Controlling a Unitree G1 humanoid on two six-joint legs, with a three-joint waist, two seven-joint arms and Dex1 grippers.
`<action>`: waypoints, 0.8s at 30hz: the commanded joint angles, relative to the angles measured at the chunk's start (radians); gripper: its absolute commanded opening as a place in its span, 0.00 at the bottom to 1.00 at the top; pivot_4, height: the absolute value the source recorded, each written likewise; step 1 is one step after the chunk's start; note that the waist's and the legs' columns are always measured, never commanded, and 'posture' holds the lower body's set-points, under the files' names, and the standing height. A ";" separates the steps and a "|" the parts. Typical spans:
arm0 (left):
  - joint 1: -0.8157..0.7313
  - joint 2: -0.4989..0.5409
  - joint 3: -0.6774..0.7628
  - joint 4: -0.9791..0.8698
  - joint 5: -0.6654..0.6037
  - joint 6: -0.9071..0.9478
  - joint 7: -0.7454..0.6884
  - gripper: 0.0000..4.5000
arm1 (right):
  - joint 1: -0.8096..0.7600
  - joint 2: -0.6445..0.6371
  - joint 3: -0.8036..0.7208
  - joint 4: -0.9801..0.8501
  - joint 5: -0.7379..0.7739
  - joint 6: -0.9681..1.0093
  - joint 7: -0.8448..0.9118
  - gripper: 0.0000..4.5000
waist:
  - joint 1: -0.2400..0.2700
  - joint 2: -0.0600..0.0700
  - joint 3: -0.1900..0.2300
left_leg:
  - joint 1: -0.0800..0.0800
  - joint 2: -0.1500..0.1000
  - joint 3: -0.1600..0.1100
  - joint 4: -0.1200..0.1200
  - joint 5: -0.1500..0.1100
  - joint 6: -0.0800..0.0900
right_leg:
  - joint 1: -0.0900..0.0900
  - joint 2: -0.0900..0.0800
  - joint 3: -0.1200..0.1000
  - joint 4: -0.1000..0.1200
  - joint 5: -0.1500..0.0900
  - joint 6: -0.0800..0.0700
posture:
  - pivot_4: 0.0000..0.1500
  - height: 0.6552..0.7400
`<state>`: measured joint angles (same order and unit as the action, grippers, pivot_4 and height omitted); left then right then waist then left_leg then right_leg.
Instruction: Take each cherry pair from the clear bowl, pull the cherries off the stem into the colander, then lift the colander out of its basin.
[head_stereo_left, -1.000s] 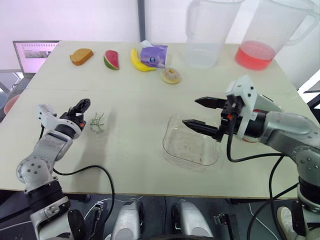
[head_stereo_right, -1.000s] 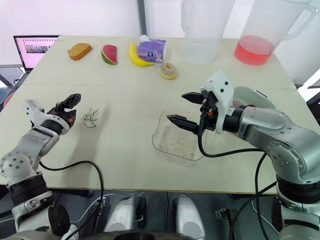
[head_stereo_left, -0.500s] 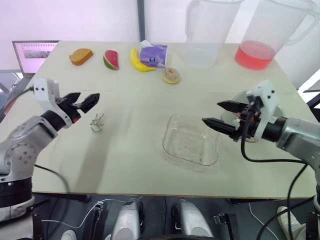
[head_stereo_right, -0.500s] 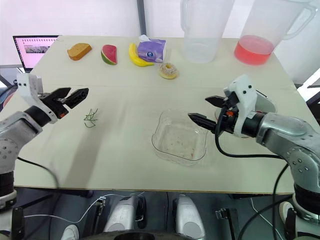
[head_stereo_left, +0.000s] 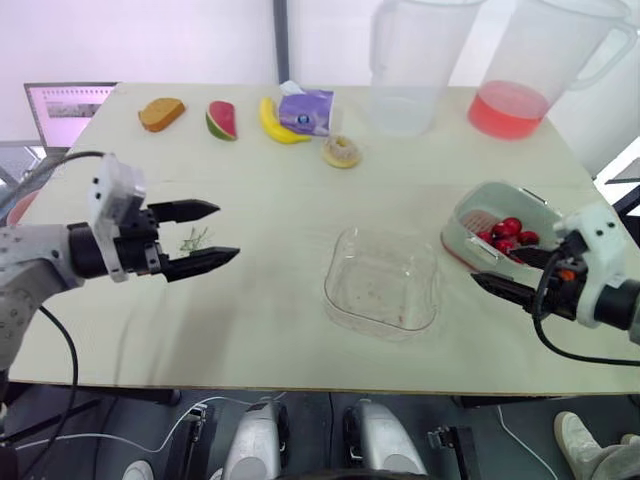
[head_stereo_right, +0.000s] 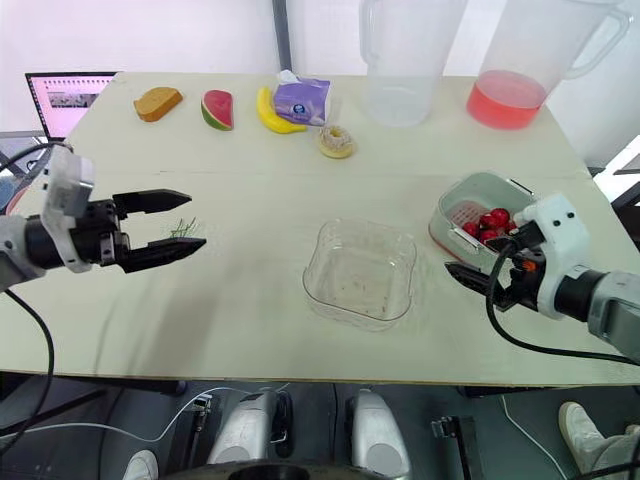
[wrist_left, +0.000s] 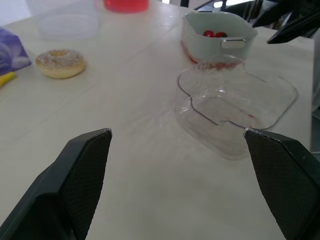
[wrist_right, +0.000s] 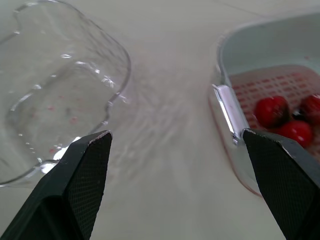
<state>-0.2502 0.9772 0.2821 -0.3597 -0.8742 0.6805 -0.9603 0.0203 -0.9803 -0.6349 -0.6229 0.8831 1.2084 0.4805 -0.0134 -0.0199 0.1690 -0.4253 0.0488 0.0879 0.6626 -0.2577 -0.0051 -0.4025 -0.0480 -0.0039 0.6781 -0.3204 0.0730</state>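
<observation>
Right pincer (wrist_right: 175, 134), wide and empty, hovers just beside the colander (head_stereo_right: 462, 214); left pincer (head_stereo_right: 198, 220) also wide. Risk: catching the basin (head_stereo_right: 441, 231) rim too would lift both.

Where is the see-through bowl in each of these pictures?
Left eye view: clear bowl, centre, left of the basin.
Right eye view: same spot.
Left wrist view: just in front of the basin.
Right wrist view: beside the basin.
Shared landmark: the basin with cherries.

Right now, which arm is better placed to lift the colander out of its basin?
Probably right. The right gripper is open beside the colander; the left gripper is far off, beyond the clear bowl.
</observation>
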 joint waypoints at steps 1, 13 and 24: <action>-0.017 -0.027 -0.015 -0.016 0.024 -0.024 0.004 0.99 | 0.013 0.008 -0.036 -0.003 -0.059 -0.045 -0.027 1.00 | 0.001 0.000 0.000 | 0.000 0.000 0.000 0.000 0.000 0.000 | 0.000 0.001 0.000 0.000 0.000 0.000 | 1.00 1.00; -0.081 -0.091 -0.014 0.015 0.039 0.025 0.061 0.99 | 0.022 0.084 -0.094 -0.051 -0.010 -0.106 0.000 1.00 | 0.002 -0.001 0.000 | -0.001 0.000 -0.001 0.000 0.000 0.000 | 0.000 0.002 0.000 0.000 0.000 0.001 | 1.00 1.00; -0.119 -0.095 -0.030 0.028 0.060 0.081 0.101 0.99 | 0.015 0.094 -0.060 -0.019 -0.042 -0.151 -0.003 1.00 | 0.001 -0.001 0.000 | 0.000 0.000 -0.001 0.000 0.000 0.000 | 0.000 0.002 0.000 0.000 0.000 0.001 | 1.00 1.00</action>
<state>-0.3602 0.8813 0.2360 -0.3040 -0.8148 0.7640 -0.8641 0.0404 -0.8833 -0.6726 -0.6420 0.8457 1.0807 0.4769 -0.0119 -0.0205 0.1693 -0.4255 0.0488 0.0872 0.6628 -0.2574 -0.0055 -0.4024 -0.0455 -0.0038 0.6785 -0.3203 0.0738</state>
